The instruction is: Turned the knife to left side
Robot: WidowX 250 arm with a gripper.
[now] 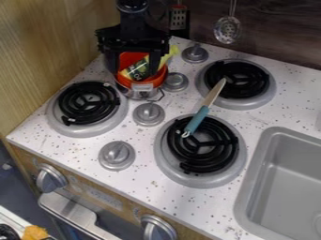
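Teal-handled knife point(197, 120) lying right of the parted jaws

Left of the jaws, a smooth, wood-grained panel point(44, 56) is standing upright. Below and left of them, a black coil burner point(69, 112) is resting in a round, grey dish on the white, speckled countertop point(37, 136). The black gripper point(134, 72) is hanging at the red-lined, round metal pot point(139, 90), its jaws standing apart. Between and behind the jaws, a yellow and dark tube point(134, 70) is leaning at a slant in the pot. Below them, grey, ridged, round knobs point(149, 114) are sitting on the countertop.

Below and right of the jaws, the knife is lying diagonally: its smooth handle is crossing the front burner point(175, 141), its pale, tapered blade pointing towards the rear burner point(263, 83). Above and right, a perforated, metal skimmer point(227, 30) is hanging. Farthest right and lower, a smooth, grey, round-cornered sink point(256, 173) is forming a recess.
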